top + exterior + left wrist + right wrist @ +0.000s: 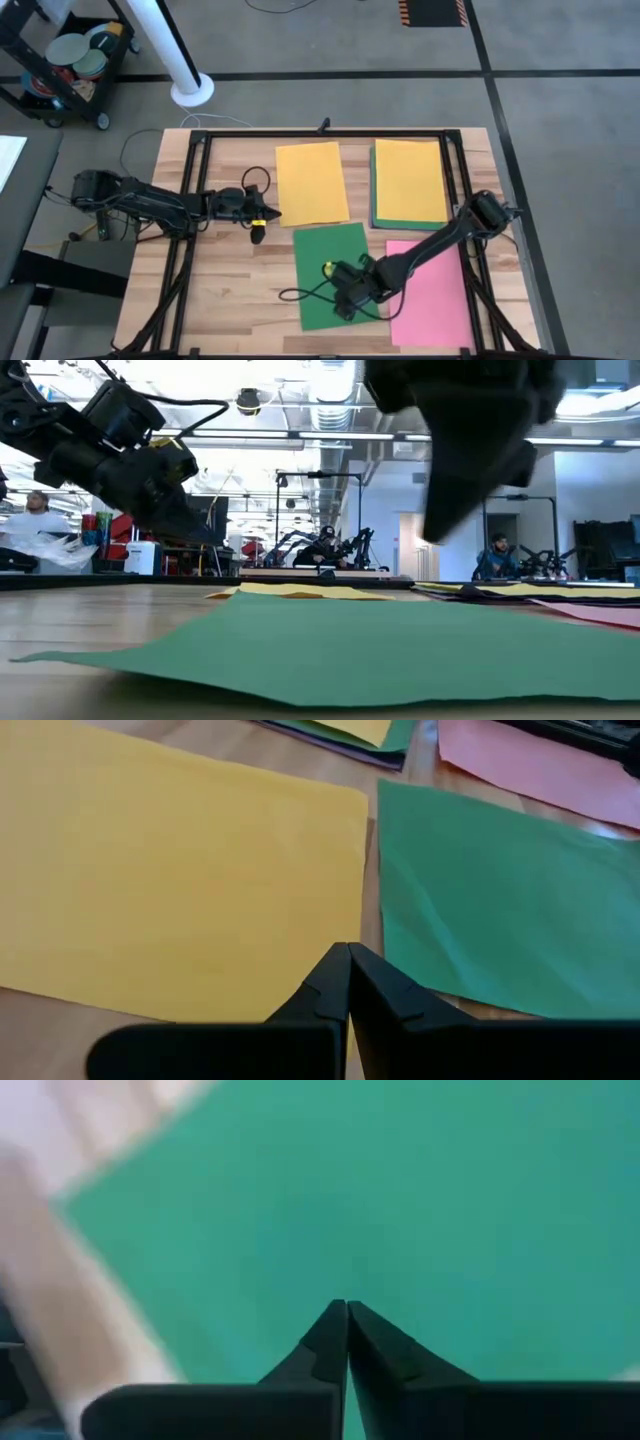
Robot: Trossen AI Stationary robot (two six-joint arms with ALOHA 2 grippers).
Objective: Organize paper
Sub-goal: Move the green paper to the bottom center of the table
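Yellow sheet (pixel 311 183), green sheet (pixel 336 274), pink sheet (pixel 430 292), pale wooden table (pixel 225 290).

Stack (pixel 409 222) hides lower sheets; pink sheet (pixel 430 295) partly under arm.

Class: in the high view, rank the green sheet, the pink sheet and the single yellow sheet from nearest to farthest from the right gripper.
Measured from the right gripper:
1. Green sheet: directly beneath the gripper, at the table's near middle.
2. Pink sheet: alongside, toward the right edge.
3. Single yellow sheet: beyond the green sheet, farther up the table.

Bare table (pixel 235 290) left of green sheet (pixel 325 255); frame rails (pixel 190 190) border.
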